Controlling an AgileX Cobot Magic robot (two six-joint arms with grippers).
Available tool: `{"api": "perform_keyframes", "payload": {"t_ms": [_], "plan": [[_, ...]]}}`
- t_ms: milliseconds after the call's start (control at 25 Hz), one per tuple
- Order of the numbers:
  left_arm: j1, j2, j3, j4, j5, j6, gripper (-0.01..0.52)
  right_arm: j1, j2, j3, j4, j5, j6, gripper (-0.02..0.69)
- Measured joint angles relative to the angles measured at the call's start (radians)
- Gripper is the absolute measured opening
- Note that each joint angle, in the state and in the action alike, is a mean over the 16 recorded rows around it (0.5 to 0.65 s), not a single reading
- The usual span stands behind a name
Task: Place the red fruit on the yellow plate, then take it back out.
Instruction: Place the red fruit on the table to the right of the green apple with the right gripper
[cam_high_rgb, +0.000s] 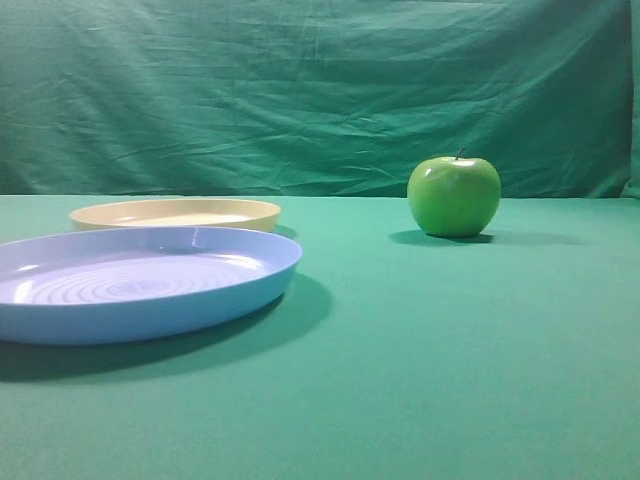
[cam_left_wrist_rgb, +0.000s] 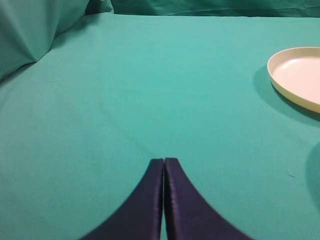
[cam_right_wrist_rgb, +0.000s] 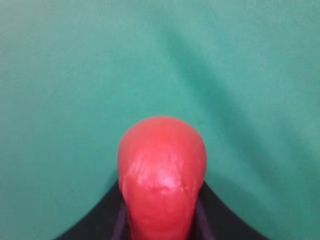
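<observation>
Yellow plate (cam_high_rgb: 175, 213) behind blue plate (cam_high_rgb: 140, 280)

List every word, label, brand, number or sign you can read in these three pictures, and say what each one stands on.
None: no view shows any writing.
The green apple, blue plate, yellow plate and red fruit carry no readable label.
The green cloth is plain.

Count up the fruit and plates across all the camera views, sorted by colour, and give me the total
Red: 1, the red fruit
Green: 1, the green apple
Yellow: 1, the yellow plate
Blue: 1, the blue plate
Total: 4
</observation>
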Motion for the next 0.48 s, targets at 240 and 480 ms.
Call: {"api": "perform_keyframes", "payload": {"t_ms": [240,480], "plan": [[0.000,0.000,0.000,0.000,0.000,0.000,0.000,0.000,0.064,0.002,0.001,-0.041,0.000,0.393],[0.000,0.000,0.000,0.000,0.000,0.001,0.000,-0.001,0.071,-0.027,-0.014,0.001,0.001,0.564]]}}
